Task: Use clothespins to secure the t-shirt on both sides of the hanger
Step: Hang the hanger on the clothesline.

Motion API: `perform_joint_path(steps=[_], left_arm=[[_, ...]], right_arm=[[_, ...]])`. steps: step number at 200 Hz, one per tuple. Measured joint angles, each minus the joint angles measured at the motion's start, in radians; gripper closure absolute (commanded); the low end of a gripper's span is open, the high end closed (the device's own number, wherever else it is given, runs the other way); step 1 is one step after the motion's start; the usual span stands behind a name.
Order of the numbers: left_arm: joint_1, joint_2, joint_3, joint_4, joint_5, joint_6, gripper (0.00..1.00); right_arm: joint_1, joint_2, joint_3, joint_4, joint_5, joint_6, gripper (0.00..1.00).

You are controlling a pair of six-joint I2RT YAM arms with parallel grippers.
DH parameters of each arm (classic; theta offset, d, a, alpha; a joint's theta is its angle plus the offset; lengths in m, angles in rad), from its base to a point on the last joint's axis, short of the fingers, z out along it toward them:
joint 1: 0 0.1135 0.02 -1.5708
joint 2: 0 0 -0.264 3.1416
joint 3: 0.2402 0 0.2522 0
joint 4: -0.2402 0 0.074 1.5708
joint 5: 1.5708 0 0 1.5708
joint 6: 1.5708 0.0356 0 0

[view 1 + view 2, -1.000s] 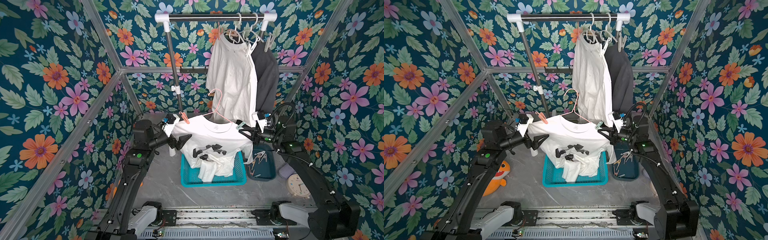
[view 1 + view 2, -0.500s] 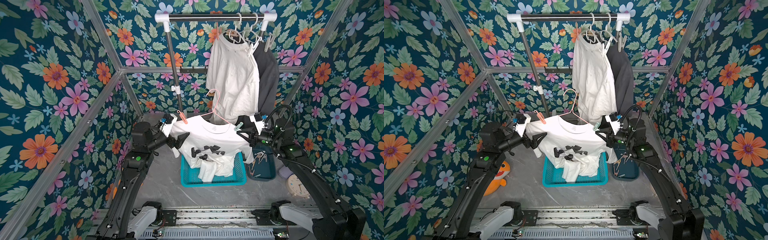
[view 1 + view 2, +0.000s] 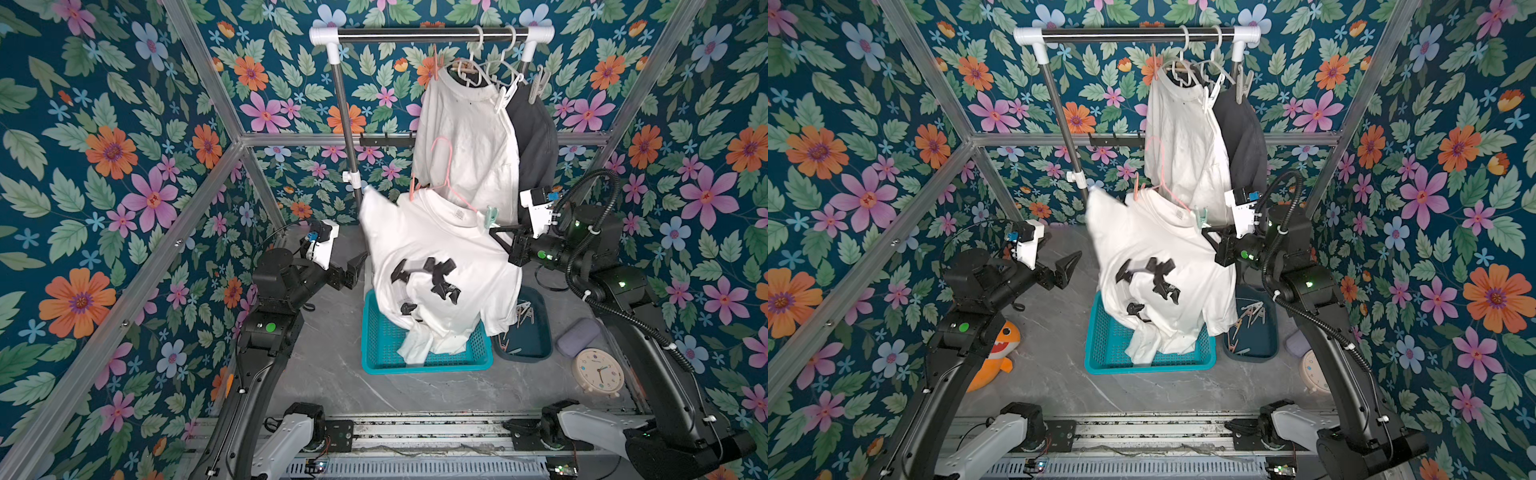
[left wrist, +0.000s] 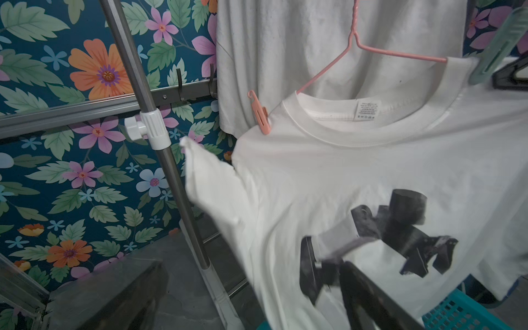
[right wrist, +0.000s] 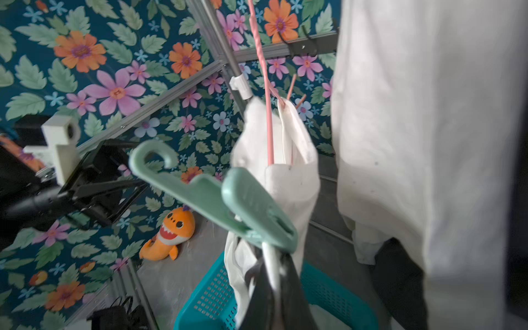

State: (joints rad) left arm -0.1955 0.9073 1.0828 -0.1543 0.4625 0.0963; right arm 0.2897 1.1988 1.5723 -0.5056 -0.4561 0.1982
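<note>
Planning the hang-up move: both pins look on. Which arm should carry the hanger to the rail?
Right, likely: the right tool is shut on the shirt by the green pin. The left tool is open, empty, clear of it.

A teal basket (image 3: 424,366) sits between an orange shark plush (image 3: 994,353) and a clock (image 3: 598,370).
</note>
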Motion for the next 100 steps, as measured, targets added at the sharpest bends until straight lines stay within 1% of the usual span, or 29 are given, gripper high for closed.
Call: perform_joint_path(steps=[47,100], left_arm=[[0.002,-0.014,0.015,0.005,-0.031,-0.015,0.04],[0.001,0.017,0.040,0.002,-0.069,-0.019,0.01]], right_arm=[[0.012,0.094,0.187,-0.075,0.034,-0.013,1.00],[0.090,0.190,0.363,-0.103,0.071,-0.025,1.00]])
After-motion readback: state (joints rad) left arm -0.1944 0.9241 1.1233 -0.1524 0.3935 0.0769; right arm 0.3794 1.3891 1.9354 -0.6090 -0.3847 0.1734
